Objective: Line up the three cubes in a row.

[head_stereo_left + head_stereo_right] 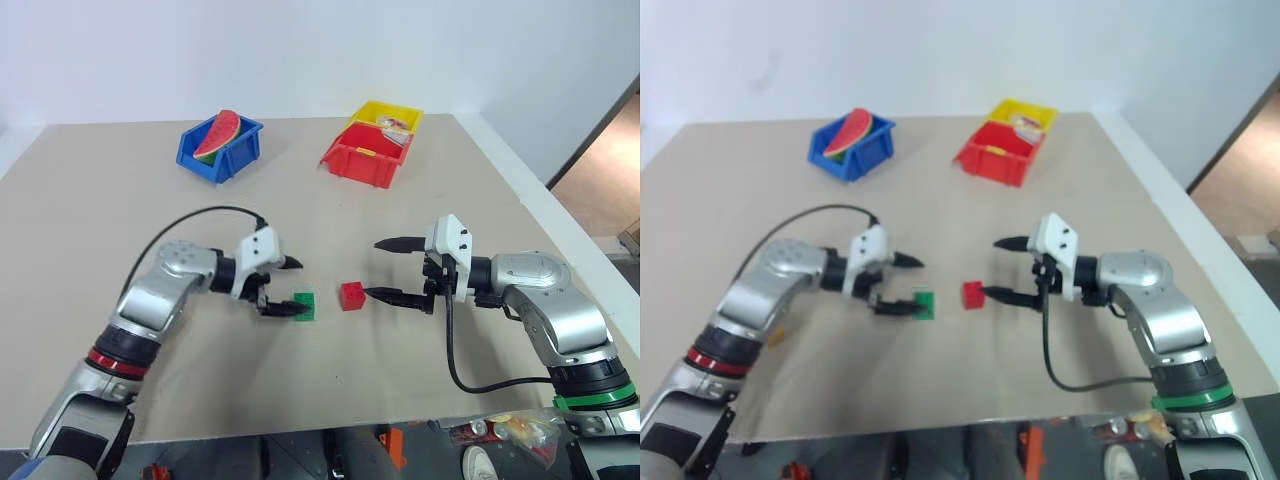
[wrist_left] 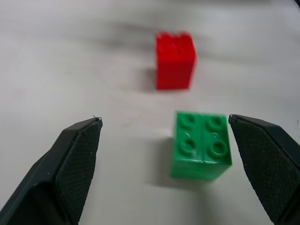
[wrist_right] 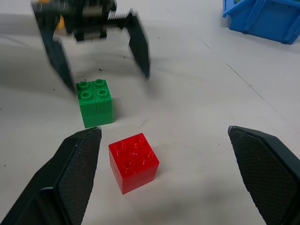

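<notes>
Left tool (image 1: 290,287) spread around studded green brick (image 1: 304,304), glossy red brick (image 1: 351,295) beside.

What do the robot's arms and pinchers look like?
Both arms are shiny silver. The left arm has a red ring, the right arm a green one. A black cable loops along each. The left gripper and right gripper have white housings and pointed black fingers.
</notes>
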You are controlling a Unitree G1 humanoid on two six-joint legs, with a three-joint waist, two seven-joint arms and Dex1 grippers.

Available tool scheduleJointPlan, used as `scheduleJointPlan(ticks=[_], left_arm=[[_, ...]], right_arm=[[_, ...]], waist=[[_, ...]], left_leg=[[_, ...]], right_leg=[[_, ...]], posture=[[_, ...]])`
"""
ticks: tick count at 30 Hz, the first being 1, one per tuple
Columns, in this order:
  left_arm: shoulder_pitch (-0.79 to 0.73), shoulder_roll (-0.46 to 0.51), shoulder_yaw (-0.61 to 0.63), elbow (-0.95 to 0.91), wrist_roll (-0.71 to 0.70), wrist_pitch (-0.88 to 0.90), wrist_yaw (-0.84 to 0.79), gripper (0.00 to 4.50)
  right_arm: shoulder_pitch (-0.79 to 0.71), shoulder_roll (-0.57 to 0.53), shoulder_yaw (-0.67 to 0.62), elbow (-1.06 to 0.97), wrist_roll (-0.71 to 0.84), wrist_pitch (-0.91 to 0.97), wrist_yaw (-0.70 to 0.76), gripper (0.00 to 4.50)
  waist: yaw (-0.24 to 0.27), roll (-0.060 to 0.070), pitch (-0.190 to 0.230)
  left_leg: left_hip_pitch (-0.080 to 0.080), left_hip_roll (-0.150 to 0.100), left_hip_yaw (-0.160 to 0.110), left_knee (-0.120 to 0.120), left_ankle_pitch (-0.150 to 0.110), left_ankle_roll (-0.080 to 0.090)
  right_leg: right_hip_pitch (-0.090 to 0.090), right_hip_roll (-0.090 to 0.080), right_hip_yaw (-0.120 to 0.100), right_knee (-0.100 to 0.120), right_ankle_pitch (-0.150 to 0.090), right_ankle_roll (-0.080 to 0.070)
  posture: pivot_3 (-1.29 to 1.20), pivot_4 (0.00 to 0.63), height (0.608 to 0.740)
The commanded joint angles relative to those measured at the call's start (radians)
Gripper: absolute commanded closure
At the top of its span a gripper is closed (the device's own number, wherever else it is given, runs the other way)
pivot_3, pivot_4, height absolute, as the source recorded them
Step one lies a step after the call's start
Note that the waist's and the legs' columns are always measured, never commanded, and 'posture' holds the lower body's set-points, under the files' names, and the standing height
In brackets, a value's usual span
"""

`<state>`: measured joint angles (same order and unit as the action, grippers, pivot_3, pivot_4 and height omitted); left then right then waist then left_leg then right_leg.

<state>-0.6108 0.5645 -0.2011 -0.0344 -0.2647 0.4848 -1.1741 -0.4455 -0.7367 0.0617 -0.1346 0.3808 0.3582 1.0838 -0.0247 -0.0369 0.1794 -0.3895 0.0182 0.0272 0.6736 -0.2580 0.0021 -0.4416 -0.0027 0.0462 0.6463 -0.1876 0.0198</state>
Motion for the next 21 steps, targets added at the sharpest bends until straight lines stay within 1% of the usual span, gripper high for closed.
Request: scheduleJointPlan(ticks=[1, 4, 6, 8, 11, 16, 19, 21], left_arm=[[-0.017, 0.024, 0.134, -0.108, -0.101, 0.101, 0.062, 0.02], [0.007, 0.027, 0.237, -0.179, -0.145, 0.183, 0.174, 0.02], [0.041, 0.012, 0.317, -0.244, -0.154, 0.223, 0.285, 0.02], [0.101, -0.015, 0.395, -0.329, -0.157, 0.243, 0.399, 0.02], [0.251, -0.055, 0.509, -0.479, -0.149, 0.283, 0.548, 0.02], [0.503, -0.088, 0.636, -0.653, -0.193, 0.298, 0.629, 0.02], [0.633, -0.103, 0.706, -0.701, -0.226, 0.284, 0.649, 0.02], [0.704, -0.11, 0.739, -0.709, -0.244, 0.271, 0.65, 0.02]], right_arm=[[-0.018, -0.008, -0.049, -0.012, 0.018, -0.002, -0.007, 0.0], [-0.015, -0.009, -0.056, -0.012, 0.021, -0.003, -0.011, 0.0], [-0.013, -0.007, -0.062, -0.013, 0.027, -0.001, -0.016, 0.0], [-0.011, -0.005, -0.061, -0.011, 0.024, -0.005, -0.016, 0.0], [-0.008, 0.0, -0.049, 0.0, 0.016, -0.019, -0.006, 0.0], [-0.023, 0.02, -0.042, 0.02, 0.026, -0.026, 0.01, 0.0], [-0.041, 0.045, -0.055, 0.034, 0.053, -0.045, 0.033, 0.0], [-0.05, 0.045, -0.051, 0.035, 0.08, -0.049, 0.086, 0.0]], waist=[[0.0, 0.0, 0.0], [0.0, 0.0, 0.0], [-0.001, 0.0, 0.0], [-0.002, 0.0, 0.0], [-0.003, 0.0, 0.0], [-0.002, 0.0, 0.0], [-0.001, 0.0, 0.0], [-0.001, 0.0, 0.0]], left_leg=[[0.0, 0.0, 0.0, 0.0, 0.0, 0.0], [0.0, 0.0, -0.001, 0.0, 0.0, 0.0], [0.0, 0.001, -0.001, 0.0, 0.0, 0.0], [0.0, 0.002, -0.001, 0.0, 0.0, 0.0], [0.001, 0.003, 0.0, -0.001, 0.0, 0.0], [0.002, 0.003, 0.0, -0.001, 0.0, 0.0], [0.002, 0.003, 0.0, 0.0, 0.0, -0.001], [0.004, 0.003, 0.0, 0.0, 0.001, -0.001]], right_leg=[[0.0, 0.0, 0.0, 0.0, 0.0, 0.0], [0.0, 0.0, 0.0, 0.0, 0.0, 0.0], [0.0, 0.0, 0.0, 0.0, 0.0, 0.0], [0.0, 0.0, 0.001, 0.0, 0.0, 0.0], [0.0, 0.0, 0.002, 0.0, 0.0, 0.0], [0.0, -0.001, 0.002, 0.0, 0.0, 0.0], [0.001, -0.001, 0.001, 0.0, 0.001, 0.0], [0.002, -0.001, 0.002, 0.0, 0.001, -0.001]], posture=[[0.0, 0.15, 0.74], [0.0, 0.15, 0.74], [0.0, 0.15, 0.74], [0.0, 0.15, 0.74], [0.0, 0.15, 0.74], [0.0, 0.15, 0.74], [0.0, 0.15, 0.74], [0.0, 0.15, 0.74]])
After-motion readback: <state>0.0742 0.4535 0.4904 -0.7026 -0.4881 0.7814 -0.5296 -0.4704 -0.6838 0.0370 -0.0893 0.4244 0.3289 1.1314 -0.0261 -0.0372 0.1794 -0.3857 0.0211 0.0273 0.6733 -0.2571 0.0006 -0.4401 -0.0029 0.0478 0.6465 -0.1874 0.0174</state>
